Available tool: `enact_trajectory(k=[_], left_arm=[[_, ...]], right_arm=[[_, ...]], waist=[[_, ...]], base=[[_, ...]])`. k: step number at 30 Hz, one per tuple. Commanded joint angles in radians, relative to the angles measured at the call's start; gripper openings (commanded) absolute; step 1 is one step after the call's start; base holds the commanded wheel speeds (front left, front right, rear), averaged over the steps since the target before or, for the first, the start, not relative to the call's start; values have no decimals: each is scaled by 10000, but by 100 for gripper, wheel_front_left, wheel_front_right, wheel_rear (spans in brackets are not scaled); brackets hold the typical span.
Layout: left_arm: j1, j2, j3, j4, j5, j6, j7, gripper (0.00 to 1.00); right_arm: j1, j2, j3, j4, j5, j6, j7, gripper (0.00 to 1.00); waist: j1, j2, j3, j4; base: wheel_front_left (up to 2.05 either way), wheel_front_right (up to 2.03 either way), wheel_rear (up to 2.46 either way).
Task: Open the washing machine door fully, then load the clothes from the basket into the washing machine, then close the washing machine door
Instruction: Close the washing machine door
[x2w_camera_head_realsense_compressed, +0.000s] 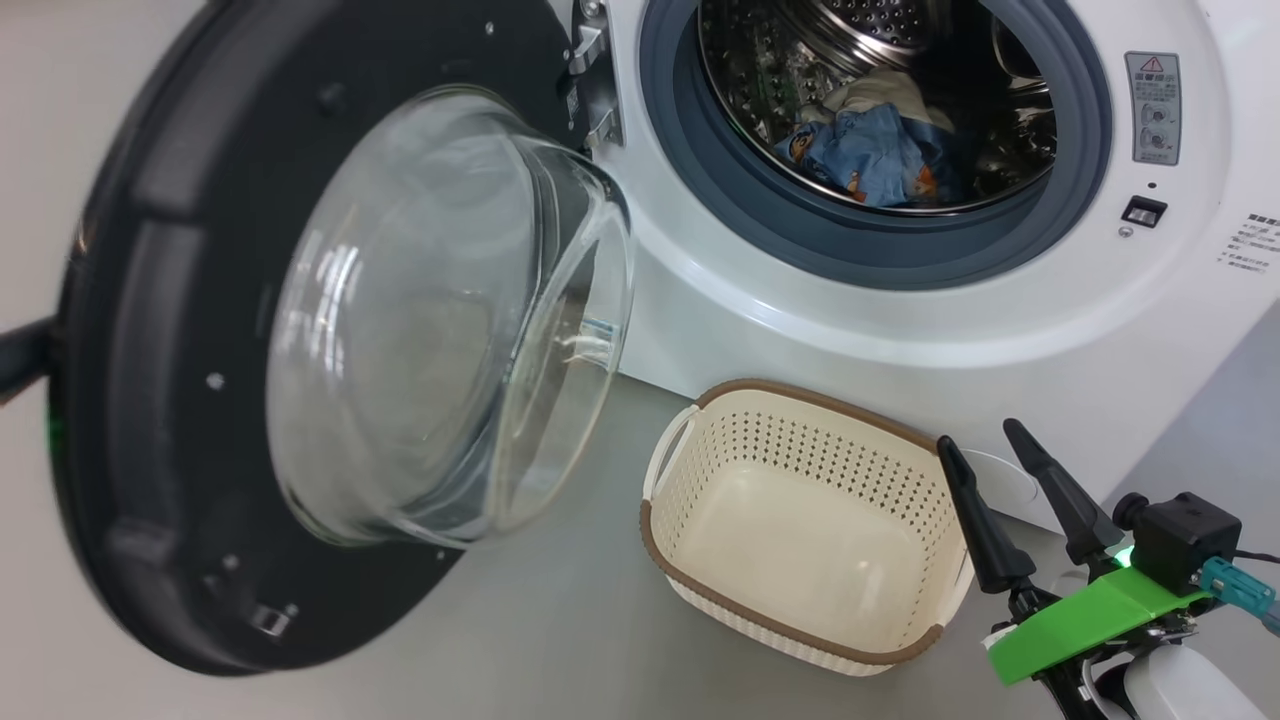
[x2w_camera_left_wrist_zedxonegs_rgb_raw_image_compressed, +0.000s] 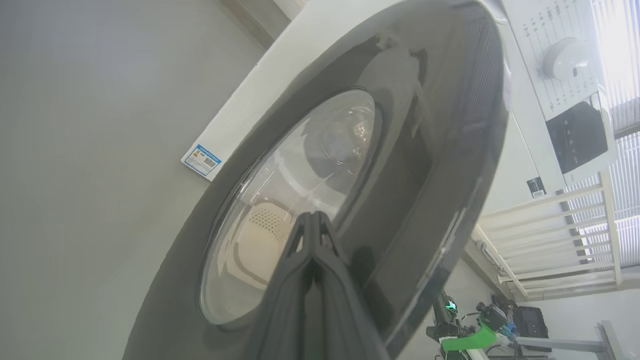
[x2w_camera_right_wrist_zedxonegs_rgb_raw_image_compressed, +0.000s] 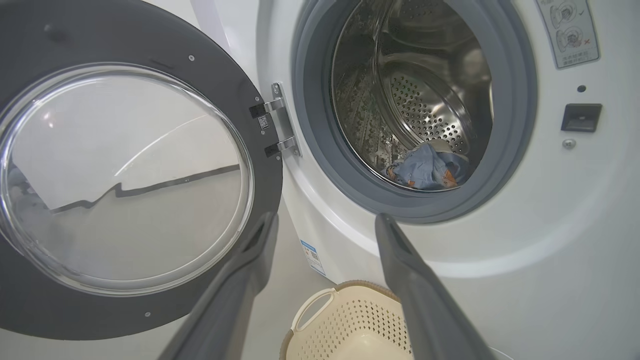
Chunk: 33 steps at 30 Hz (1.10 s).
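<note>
Washing machine door (x2w_camera_head_realsense_compressed: 330, 330): swung open on its hinge at the left of the opening. The dark inner frame and bulging glass bowl are turned toward us.

Clothes (x2w_camera_head_realsense_compressed: 870, 150): we note blue printed fabric with a cream piece, lying low in the steel drum (x2w_camera_head_realsense_compressed: 790, 70) inside the grey-blue gasket (x2w_camera_head_realsense_compressed: 680, 150).

Washing machine (x2w_camera_head_realsense_compressed: 900, 320): white, standing on the grey floor (x2w_camera_head_realsense_compressed: 560, 610).

Basket (x2w_camera_head_realsense_compressed: 790, 445): upright and empty on the floor, just before the machine's front and below the opening. It sits between the door and the right tool.

Left tool (x2w_camera_left_wrist_zedxonegs_rgb_raw_image_compressed: 312, 216): in its wrist view we find both fingers pressed together with nothing between them. The tips are at the door's glossy outer face, near the edge of the glass. We cannot tell whether they touch it or stand just off it.

Right tool (x2w_camera_head_realsense_compressed: 978, 433): fingers spread wide, holding nothing and touching nothing. It hangs beside the basket's right end, pointing up toward the machine front. Its wrist view looks between the fingers at the drum and clothes, with the basket rim below.
</note>
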Motion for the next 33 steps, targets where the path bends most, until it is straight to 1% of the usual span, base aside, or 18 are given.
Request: enact_trajectory(k=[1, 7, 15, 24, 33], left_arm=[[15, 339, 146, -682, -199, -80, 246, 0], [219, 133, -77, -1479, -507, -81, 583, 0], [443, -218, -479, -2396, -691, -82, 828, 0], [526, -729, -927, -3114, -533, -82, 662, 0], [335, -1178, -1078, -3004, -78, -1, 20, 0]], right_arm=[[19, -93, 66, -247, -29, 56, -80, 100], [86, -49, -10, -262, -38, 56, -80, 100], [137, 37, -210, -299, -82, 56, -80, 100], [180, 99, -439, -369, -130, 56, -80, 100], [286, 193, -670, -425, -170, 56, -80, 100]], waist=[[0, -1, -41, -34], [0, -1, -149, -179], [0, -1, -220, -695], [0, -1, -233, -1638], [0, -1, -260, -2721]], base=[[0, 0, 0], [0, 0, 0], [0, 0, 0], [0, 0, 0], [0, 0, 0]])
